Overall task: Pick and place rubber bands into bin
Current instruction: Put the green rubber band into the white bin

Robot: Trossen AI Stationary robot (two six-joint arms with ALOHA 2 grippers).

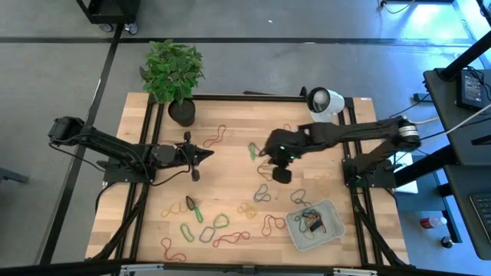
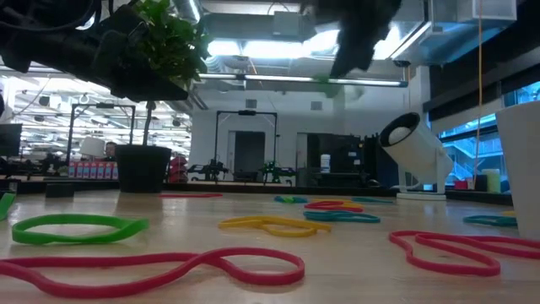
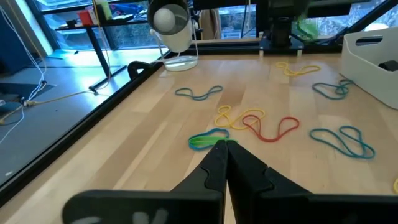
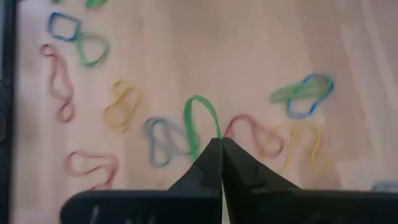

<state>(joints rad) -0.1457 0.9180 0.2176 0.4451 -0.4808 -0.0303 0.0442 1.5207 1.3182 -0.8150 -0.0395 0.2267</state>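
Wooden table [image 1: 230,184] carries everything here, with one potted plant [image 1: 173,73] at its far left corner and one white camera-like device [image 1: 324,101] at the far right. Two arms work over it: the left gripper [image 1: 201,153] waits pinched shut and empty over the left middle, while the right gripper [image 4: 221,144] hangs above the centre, its fingers closed on one green rubber band [image 4: 198,121] that dangles as a loop clear of the wood. The step in hand looks like the carry, so the sound way is to keep the pinch firm, stay high enough that the hanging loop snags nothing, swing to the near right, and let go only when squarely over the bin [image 1: 334,234]. That single pale tray sits at the near right corner with a small tangle of bands inside, too knotted to count. Loose rubber bands [image 1: 230,238] on the table number roughly fifteen, mostly along the near half.
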